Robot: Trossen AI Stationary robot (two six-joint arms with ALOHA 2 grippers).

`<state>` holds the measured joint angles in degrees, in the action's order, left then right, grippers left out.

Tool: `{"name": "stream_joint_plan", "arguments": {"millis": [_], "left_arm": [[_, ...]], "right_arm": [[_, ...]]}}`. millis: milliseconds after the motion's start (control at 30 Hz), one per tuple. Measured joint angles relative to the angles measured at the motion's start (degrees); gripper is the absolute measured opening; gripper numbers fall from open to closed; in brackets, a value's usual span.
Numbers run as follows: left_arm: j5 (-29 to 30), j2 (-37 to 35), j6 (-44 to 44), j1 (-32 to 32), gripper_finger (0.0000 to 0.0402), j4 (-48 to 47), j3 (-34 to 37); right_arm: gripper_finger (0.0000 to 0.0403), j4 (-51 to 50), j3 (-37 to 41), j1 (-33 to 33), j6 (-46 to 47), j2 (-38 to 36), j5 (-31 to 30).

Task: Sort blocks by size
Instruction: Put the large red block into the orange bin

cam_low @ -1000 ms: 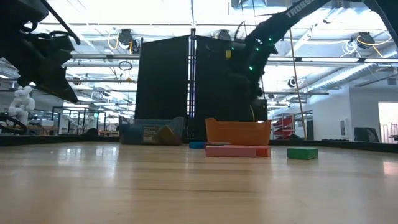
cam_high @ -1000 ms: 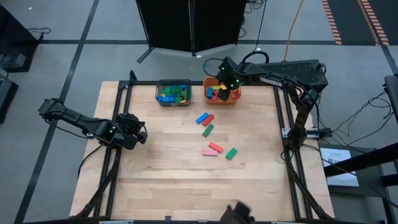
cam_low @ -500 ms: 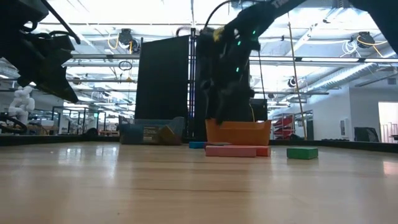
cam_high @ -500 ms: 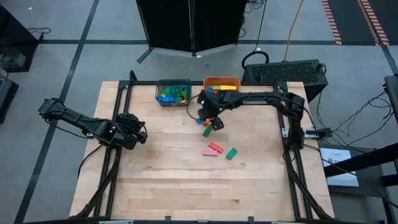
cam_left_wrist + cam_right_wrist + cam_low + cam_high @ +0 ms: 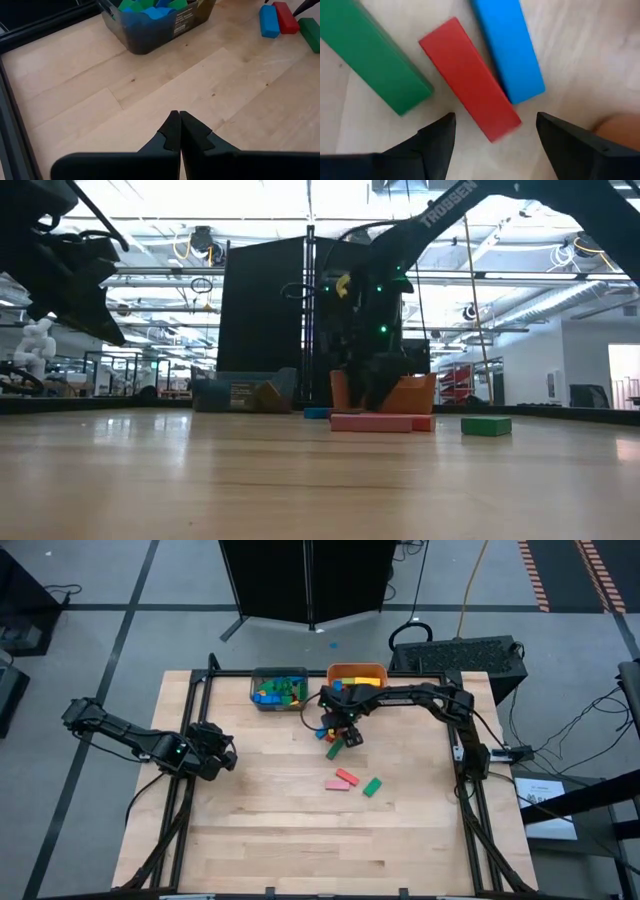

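High view: the right claw point(image 5: 338, 733), fingers spread, hangs over the bars just in front of the orange plastic bin point(image 5: 357, 673). A long green rectangular bar point(image 5: 334, 750) lies beside it; a pink bar point(image 5: 337, 785), red bar point(image 5: 347, 777) and short green block point(image 5: 372, 786) lie nearer mid-tabletop point(image 5: 270, 830).

Low view: the grey bin point(image 5: 243, 391) sits left of the orange one.

Left wrist view: the left claw point(image 5: 176, 131) is shut, empty.

Right wrist view: a glossy red bar point(image 5: 469, 78) touches a blue bar point(image 5: 509, 47) between the fingers point(image 5: 437, 140).
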<state>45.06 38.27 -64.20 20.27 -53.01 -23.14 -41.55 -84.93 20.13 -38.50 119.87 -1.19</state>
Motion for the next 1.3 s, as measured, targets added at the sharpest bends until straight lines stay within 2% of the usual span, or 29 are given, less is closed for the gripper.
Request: {"name": "stream_joint_plan", "arguments": {"millis": [167, 433, 600, 933, 1133, 1300], "left_arm": [[0.02, 0.67, 0.0, 0.0, 0.0, -0.03, 0.0], [0.45, 1.13, 0.04, 0.01, 0.0, -0.14, 0.0], [0.5, 1.19, 0.07, 0.01, 0.0, -0.11, 0.0], [0.48, 1.21, 0.07, 0.02, 0.0, -0.09, 0.0], [0.43, 1.26, 0.05, 0.0, 0.0, -0.09, 0.0], [0.41, 1.26, 0.07, 0.02, 0.0, -0.07, 0.0]], "right_arm": [[0.0252, -0.21, -0.11, 0.02, 1.67, 0.77, -0.3], [0.0134, 0.09, 0.04, -1.41, 0.08, 0.85, -0.4], [0.0077, 0.47, 0.03, -1.84, 0.58, 0.85, -0.85], [0.0077, -0.76, 0.13, -2.27, 8.52, -0.84, 0.03], [0.0077, 0.44, 0.13, -2.6, 11.26, -6.36, 0.18], [0.0077, 1.81, 0.11, -1.25, 12.76, -11.69, -3.35]]}}
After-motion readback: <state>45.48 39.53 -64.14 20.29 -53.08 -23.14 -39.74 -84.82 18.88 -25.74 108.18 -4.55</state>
